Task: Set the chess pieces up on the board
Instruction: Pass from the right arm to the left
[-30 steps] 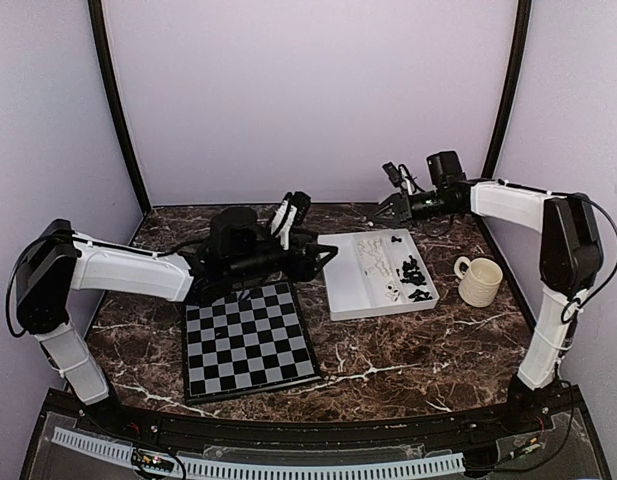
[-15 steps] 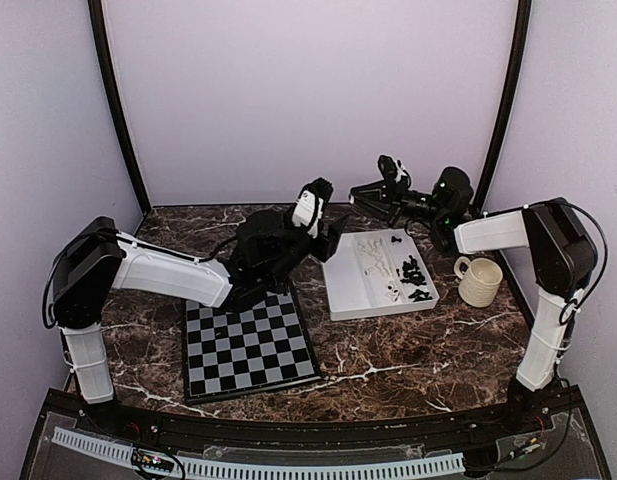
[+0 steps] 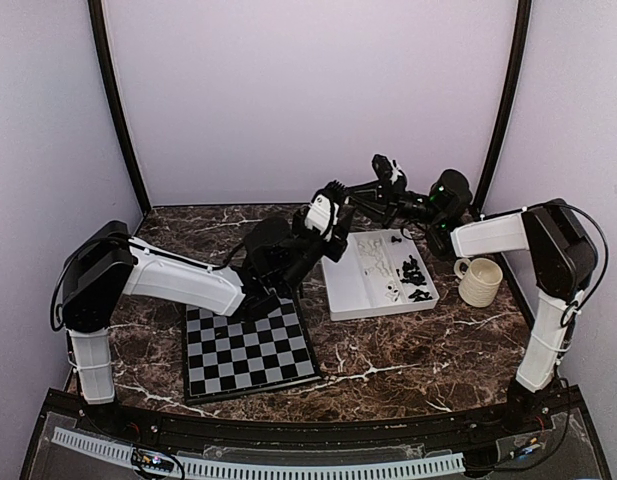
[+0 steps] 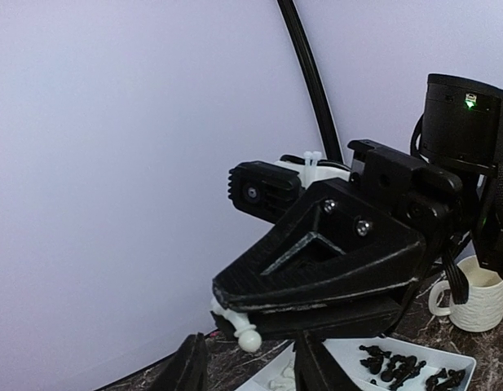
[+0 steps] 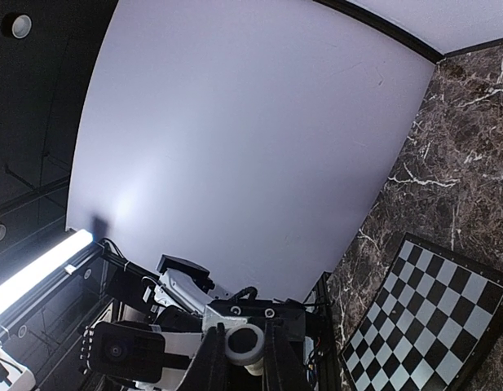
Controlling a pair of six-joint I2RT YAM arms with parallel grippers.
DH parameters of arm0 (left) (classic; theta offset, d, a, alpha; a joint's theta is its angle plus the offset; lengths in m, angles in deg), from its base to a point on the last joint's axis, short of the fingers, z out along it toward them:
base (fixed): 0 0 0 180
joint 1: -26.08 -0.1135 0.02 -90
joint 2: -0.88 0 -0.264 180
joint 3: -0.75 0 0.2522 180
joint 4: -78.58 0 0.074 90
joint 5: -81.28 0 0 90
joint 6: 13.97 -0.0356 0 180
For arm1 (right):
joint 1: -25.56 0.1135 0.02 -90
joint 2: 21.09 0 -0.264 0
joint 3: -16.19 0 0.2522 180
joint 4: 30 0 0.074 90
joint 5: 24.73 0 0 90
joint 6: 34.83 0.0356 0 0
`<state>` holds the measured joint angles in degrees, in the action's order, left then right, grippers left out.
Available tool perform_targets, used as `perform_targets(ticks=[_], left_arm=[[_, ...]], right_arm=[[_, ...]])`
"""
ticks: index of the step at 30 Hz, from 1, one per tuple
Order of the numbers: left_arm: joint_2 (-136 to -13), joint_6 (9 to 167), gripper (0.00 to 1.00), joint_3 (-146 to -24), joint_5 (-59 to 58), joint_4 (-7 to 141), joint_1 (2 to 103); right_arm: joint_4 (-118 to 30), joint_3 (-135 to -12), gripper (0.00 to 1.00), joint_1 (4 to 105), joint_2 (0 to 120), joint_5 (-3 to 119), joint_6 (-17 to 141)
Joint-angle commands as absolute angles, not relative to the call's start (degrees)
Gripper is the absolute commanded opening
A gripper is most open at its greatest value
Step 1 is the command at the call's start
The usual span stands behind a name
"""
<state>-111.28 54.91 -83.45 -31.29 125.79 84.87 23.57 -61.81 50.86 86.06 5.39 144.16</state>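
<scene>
The board lies bare on the table at the near left; it also shows in the right wrist view. White chess pieces and black ones lie in the white tray. My right gripper is raised above the tray's back left corner, shut on a white pawn; its round base shows between my fingers. My left gripper faces it closely, open, its fingers just below the pawn, not touching it.
A cream ribbed mug stands right of the tray and shows in the left wrist view. The purple back wall is close behind both grippers. Dark marble table surrounds board and tray.
My left gripper rose and moved right, from over the board's far edge up to the right gripper. My right gripper swung left toward it.
</scene>
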Motion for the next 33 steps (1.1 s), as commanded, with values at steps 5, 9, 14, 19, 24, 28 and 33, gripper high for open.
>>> perform_targets(ticks=[5,9,14,19,24,28,33], left_arm=[[-110.9,52.7,0.35,-85.1,-34.0,130.9,85.3],[-111.3,52.7,0.31,-85.5,-34.2,130.0,85.4],[-111.9,53.1,0.28,-86.2,-34.4,128.8,85.3],[-112.2,53.5,0.21,-87.0,-35.1,128.7,85.3],[-111.7,53.1,0.07,-86.8,-36.0,128.8,85.3],[-109.0,52.2,0.00,-85.7,-35.9,126.7,85.2],[-101.2,54.7,0.00,-82.7,-34.1,115.0,84.1]], right_arm=[[25.3,-60.9,0.07,51.3,83.5,6.0,143.1],[25.4,-60.9,0.07,51.5,83.2,6.1,143.1],[25.4,-60.8,0.08,51.8,83.0,6.0,143.1],[24.9,-60.5,0.09,52.4,82.5,5.8,142.4],[25.0,-60.3,0.09,52.6,81.9,5.5,142.3],[22.9,-60.2,0.18,52.4,81.1,4.2,139.8],[9.9,-60.7,0.52,48.6,78.8,1.4,128.1]])
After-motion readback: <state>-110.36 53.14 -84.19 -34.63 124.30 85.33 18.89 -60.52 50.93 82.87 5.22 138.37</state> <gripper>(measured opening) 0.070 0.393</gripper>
